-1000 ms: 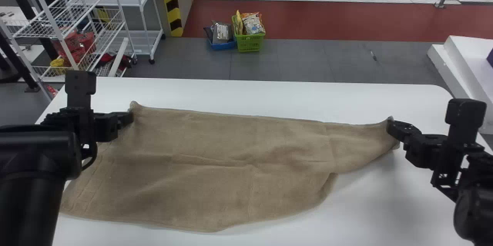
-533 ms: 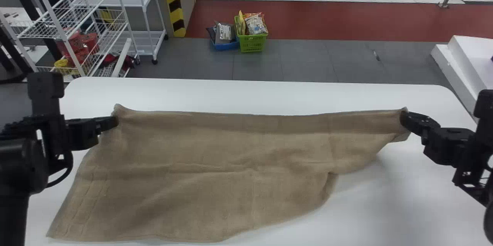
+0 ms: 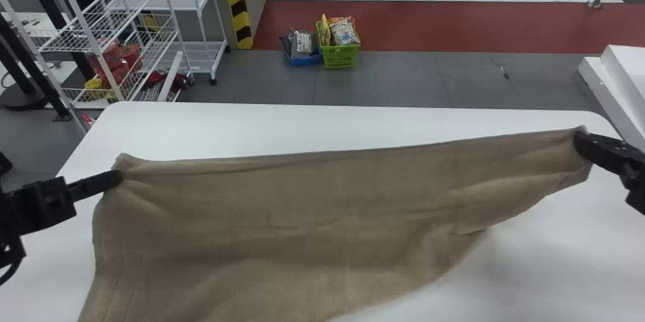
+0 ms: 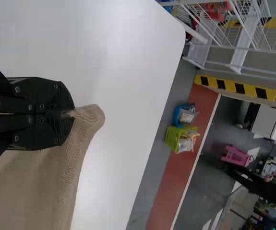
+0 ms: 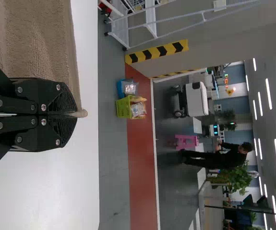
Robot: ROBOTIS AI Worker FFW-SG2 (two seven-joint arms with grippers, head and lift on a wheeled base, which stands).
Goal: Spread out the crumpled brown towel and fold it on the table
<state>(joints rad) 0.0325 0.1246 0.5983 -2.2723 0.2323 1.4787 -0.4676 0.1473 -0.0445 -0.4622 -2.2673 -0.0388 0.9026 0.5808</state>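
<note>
Left pincer, frame left, and right pincer, frame right, pinched brown towel corners tight; overpulling risked slippage.

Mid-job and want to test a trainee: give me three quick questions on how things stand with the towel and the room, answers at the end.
1. True or false: the left gripper and the right gripper both have hold of the brown towel.
2. Multiple choice: in the head view, what stands immediately to the right of the blue basket?
a) a potted plant
b) a green basket
c) a cardboard box
3. Fill in the blank: in the head view, the towel corner held by the ____ gripper sits higher in the picture.

Key: 1. True; 2. b; 3. right
</note>
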